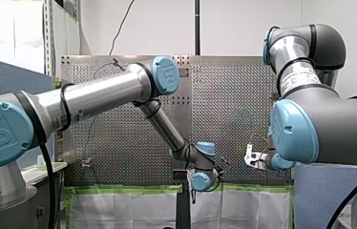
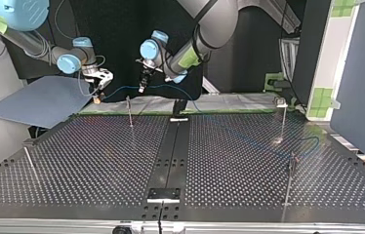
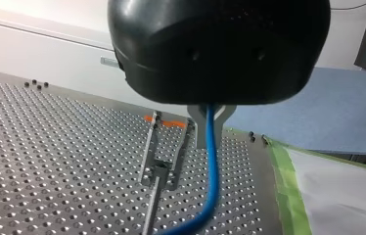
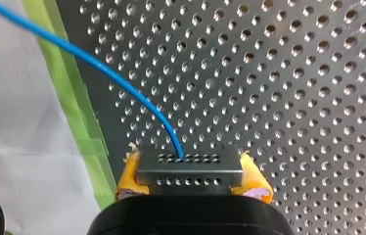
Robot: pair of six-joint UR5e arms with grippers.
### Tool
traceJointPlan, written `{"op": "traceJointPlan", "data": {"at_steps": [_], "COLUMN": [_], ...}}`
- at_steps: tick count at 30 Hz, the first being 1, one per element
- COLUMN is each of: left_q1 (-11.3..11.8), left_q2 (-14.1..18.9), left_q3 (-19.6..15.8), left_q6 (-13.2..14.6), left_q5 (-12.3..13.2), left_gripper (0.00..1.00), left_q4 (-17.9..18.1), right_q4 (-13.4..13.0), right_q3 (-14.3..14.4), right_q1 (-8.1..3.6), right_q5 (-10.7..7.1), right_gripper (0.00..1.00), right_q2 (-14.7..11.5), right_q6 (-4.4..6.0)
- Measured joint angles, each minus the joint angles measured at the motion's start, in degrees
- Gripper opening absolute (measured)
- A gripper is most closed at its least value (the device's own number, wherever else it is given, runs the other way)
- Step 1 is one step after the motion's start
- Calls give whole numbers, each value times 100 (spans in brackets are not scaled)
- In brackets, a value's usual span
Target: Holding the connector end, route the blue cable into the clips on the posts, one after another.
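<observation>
The blue cable (image 2: 122, 88) hangs between my two grippers above the table's far edge, then trails across the perforated table (image 2: 97, 161) towards the top view's right. My right gripper (image 4: 189, 177) is shut with its yellow pads (image 4: 257, 183) on the grey connector block (image 4: 189, 169) at the cable's end. In the top view, my right gripper (image 2: 97, 95) is at the left. My left gripper (image 3: 209, 133) is shut on the blue cable (image 3: 212, 166), its metal fingers pinching it just above a post with a clip (image 3: 155, 169). That gripper (image 2: 142, 87) hangs right of a thin post (image 2: 129, 111).
More posts stand on the table at the top view's right (image 2: 283, 117), nearer right (image 2: 290, 178) and left edge (image 2: 29, 158). A blue-grey sheet (image 2: 44, 100) lies off the far left corner. Green tape (image 3: 288, 191) edges the table beside white covering.
</observation>
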Motion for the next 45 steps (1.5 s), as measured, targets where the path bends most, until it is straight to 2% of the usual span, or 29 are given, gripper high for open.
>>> {"op": "traceJointPlan", "data": {"at_steps": [6,14,20,27,34,38,45], "left_q1": [-18,0,22,58,67,68,99], "left_q2": [-121,-171,-322,-347,-347,-348,-348], "left_q3": [274,457,541,566,672,747,777], "left_q6": [-93,-338,-397,-402,-450,-460,-470], "left_q5": [-77,-4,39,96,173,178,160], "left_gripper": [0,0,0,0,0,0,0], "left_q4": [12,80,72,71,86,83,74], "right_q4": [-21,-31,105,132,131,140,164], "right_q3": [-29,-77,-201,-252,-256,-297,-404], "right_q1": [-40,-131,-234,-306,-305,-259,-230], "right_q5": [-285,-616,-667,-670,-686,-754,-800], "right_gripper": [0,0,0,0,0,0,0], "right_q2": [11,82,85,88,88,89,89], "right_q6": [19,136,128,137,117,87,93]}}
